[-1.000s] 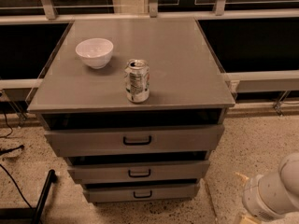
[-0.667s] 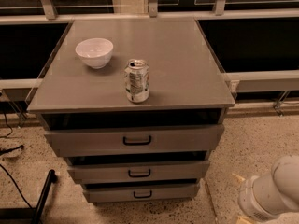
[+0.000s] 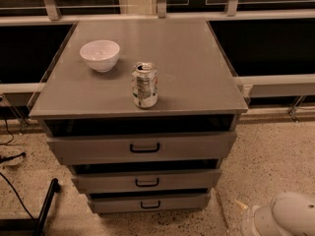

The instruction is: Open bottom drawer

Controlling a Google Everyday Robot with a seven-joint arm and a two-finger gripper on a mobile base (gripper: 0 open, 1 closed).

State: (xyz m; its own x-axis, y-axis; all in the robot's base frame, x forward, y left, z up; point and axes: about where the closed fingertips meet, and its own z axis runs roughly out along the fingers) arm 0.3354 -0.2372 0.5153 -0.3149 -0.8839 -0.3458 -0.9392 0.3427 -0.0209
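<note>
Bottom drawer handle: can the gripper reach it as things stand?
Probably yes. Nothing stands on the floor before the bottom drawer, and its handle faces out uncovered. The gripper is partly in frame low right, off to the cabinet's side.

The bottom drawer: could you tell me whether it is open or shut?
Shut: the bottom drawer sits tucked beneath the middle drawer, nothing inside showing. The gripper is partly in view.

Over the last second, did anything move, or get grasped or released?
The white gripper at the lower right has sunk lower in the view. The gripper itself is only partly in view, and nothing was taken hold of or let go. The bottom drawer, the white bowl and the can stayed where they were.
</note>
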